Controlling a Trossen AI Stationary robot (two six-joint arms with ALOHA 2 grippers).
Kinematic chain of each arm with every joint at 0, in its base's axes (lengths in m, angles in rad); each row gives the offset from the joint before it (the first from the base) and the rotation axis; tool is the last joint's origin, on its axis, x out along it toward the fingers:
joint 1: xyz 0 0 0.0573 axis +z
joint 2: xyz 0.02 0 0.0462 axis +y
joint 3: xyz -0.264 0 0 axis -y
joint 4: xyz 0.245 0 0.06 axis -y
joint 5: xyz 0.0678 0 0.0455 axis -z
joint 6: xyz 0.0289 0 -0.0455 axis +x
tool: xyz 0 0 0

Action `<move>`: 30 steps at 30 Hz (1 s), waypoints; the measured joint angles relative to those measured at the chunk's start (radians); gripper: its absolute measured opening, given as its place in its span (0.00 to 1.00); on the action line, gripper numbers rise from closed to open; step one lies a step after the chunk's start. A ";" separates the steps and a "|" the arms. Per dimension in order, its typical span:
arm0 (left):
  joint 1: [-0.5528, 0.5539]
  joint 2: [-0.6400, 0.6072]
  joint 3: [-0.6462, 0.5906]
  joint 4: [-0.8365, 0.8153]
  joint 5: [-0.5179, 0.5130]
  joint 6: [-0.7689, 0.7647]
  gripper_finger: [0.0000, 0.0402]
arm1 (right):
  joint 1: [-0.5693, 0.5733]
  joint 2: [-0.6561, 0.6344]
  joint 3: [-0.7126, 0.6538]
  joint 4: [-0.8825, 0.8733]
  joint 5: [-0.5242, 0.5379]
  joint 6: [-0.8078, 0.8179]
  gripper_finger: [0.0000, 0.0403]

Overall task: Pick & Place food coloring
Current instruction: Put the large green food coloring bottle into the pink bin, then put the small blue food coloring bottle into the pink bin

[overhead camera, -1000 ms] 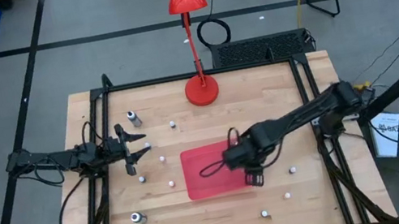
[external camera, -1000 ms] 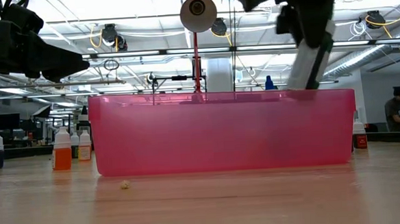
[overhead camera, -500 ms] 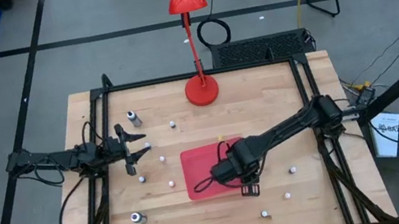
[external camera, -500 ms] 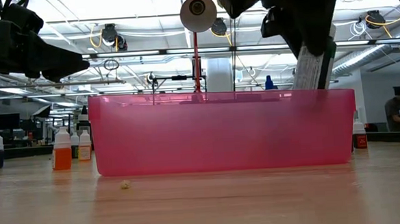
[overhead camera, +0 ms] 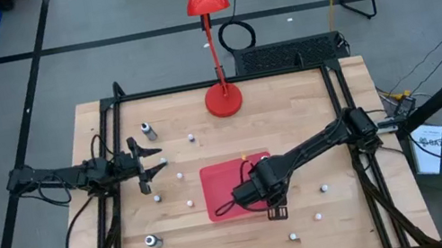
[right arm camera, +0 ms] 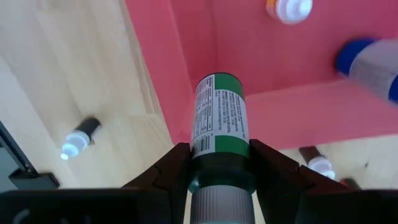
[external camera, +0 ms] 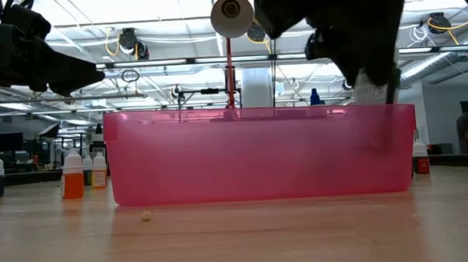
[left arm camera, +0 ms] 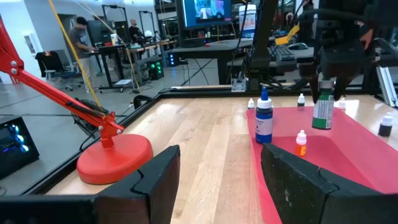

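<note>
A food coloring bottle with a green label [right arm camera: 219,118] hangs in my right gripper [overhead camera: 268,200], which is shut on it above the red bin [overhead camera: 218,184]. The left wrist view shows that bottle [left arm camera: 323,111] over the bin's far part. In the low view its lower end [external camera: 381,127] shows dimly behind the pink wall, under the rim. A blue-capped bottle [left arm camera: 264,118] and a small orange one [left arm camera: 301,142] stand on their bases inside the bin. My left gripper [overhead camera: 153,165] waits open near the table's left edge, nothing between its fingers [left arm camera: 155,180]. My right gripper pinches the bottle's neck, just under the white cap [right arm camera: 219,167], between its two fingers [right arm camera: 171,169]. The fingers come from above, pointing down. The bottle hangs upright below them, base down, inside the bin's edge; whether the base touches the bin's floor I cannot tell.
A red desk lamp [overhead camera: 223,98] stands at the table's far side. Loose small bottles stand around the bin: to its left [overhead camera: 190,203], near the left front [overhead camera: 152,241], at the far left [overhead camera: 147,130] and to the right front [overhead camera: 318,215].
My right gripper has gone down and a little toward the table's near edge with the green-labelled bottle, tipping slightly. The bottle, earlier wholly above the bin's rim, now reaches below it inside the bin.
</note>
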 joint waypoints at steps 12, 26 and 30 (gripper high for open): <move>0.000 0.000 0.000 0.000 0.000 0.000 0.56 | 0.004 -0.001 -0.100 0.053 -0.019 -0.006 0.36; 0.000 0.000 0.000 0.000 0.000 0.000 0.56 | 0.004 -0.010 -0.107 0.068 -0.095 0.031 0.50; 0.000 0.000 0.000 0.000 0.000 0.000 0.56 | 0.003 -0.026 -0.108 0.025 -0.095 0.046 0.49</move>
